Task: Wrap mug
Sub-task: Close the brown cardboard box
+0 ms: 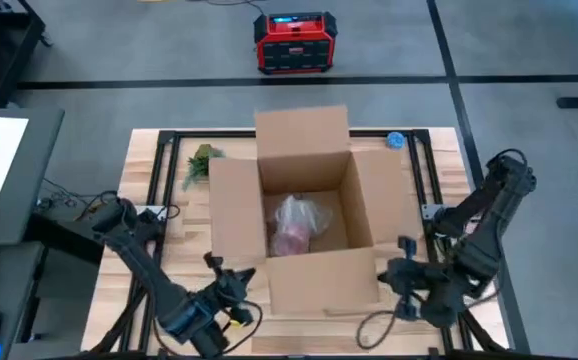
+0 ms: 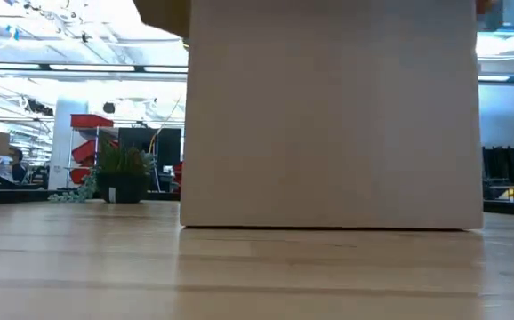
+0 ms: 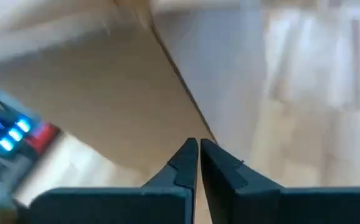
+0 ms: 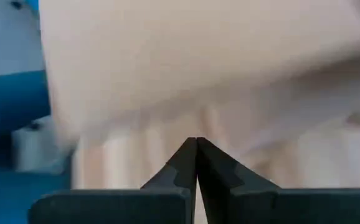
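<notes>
An open cardboard box [image 1: 304, 200] stands in the middle of the wooden desk [image 1: 164, 225], flaps spread. The mug [image 1: 295, 228], wrapped in clear plastic with pink showing through, lies on the box's floor. No writing can be read on the box. The left hand [image 1: 212, 265] sits just off the box's near left corner, fingers closed together and holding nothing. The right hand [image 1: 403, 246] sits just off the near right corner, fingers likewise pressed together, empty. Beyond the box, a red and black case [image 1: 294, 42] rests on the floor; its label is unreadable.

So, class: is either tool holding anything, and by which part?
Nothing is held. The left tool and right tool are both shut and empty, beside the cardboard box.
</notes>
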Robot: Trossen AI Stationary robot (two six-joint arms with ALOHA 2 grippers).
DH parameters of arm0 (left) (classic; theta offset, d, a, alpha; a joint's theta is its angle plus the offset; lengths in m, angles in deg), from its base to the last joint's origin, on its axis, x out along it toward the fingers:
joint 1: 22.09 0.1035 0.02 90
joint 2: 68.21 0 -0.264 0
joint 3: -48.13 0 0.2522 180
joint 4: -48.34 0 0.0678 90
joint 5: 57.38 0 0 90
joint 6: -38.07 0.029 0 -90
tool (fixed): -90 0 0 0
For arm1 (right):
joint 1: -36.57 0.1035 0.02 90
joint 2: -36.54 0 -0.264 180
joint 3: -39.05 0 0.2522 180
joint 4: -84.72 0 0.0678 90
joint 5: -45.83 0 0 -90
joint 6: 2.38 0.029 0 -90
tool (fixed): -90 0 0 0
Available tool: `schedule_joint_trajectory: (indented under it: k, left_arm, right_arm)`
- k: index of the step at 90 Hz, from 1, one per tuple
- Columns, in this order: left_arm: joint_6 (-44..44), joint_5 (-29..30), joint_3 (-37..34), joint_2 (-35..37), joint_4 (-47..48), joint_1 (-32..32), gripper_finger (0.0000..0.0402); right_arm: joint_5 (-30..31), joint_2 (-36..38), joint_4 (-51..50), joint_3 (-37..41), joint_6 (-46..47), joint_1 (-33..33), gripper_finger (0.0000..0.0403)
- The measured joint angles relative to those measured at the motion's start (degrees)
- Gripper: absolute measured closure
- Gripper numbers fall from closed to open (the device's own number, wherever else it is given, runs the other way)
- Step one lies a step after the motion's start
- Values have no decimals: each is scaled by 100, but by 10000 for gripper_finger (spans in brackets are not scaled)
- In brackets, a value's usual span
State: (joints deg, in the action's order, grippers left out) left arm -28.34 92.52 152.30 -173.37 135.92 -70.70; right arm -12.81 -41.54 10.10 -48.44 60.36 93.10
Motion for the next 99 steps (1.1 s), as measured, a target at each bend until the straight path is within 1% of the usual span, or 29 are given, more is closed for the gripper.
schedule_joint_trajectory:
  k: [9,16,30,33,35,44,50,56,69,75,87,94,99]
  left_arm:
    - [-722,-549,-269,-4,175,-89,402]
    - [-1429,-772,-600,0,437,-117,402]
    - [-3351,-733,-1313,-9,1569,-67,402]
    - [-3712,-634,-1459,-8,1656,-31,402]
    - [-3830,-525,-1564,-6,1636,8,402]
    - [-4042,-47,-1903,62,1623,218,402]
    - [-3987,380,-1941,122,1647,409,402]
    - [-3850,788,-1843,118,1617,531,402]
    - [-2855,1947,-1252,157,1619,748,402]
    - [-2335,2277,-929,151,1614,852,402]
    - [-1372,2742,-326,151,1517,1002,402]
    - [-710,2791,-36,144,1285,1026,402]
    - [-194,2835,187,138,1098,1006,402]
  right_arm:
    - [-186,-102,-216,251,1050,357,403]
    - [-194,-265,-768,520,2109,619,403]
    - [-187,-633,-2617,879,4449,865,403]
    - [-140,-709,-2963,899,4885,879,403]
    - [-36,-737,-2986,921,5028,877,403]
    - [977,-640,-2832,1124,4915,752,403]
    - [1503,-637,-2928,1099,4966,558,403]
    - [1932,-643,-2901,1102,4711,385,403]
    - [2822,-641,-2919,880,3980,-20,403]
    - [3227,-651,-2910,722,3577,-181,403]
    - [3878,-645,-2891,349,2694,-382,403]
    - [4188,-645,-2813,112,2104,-428,403]
    - [4267,-645,-2716,-18,1637,-428,403]
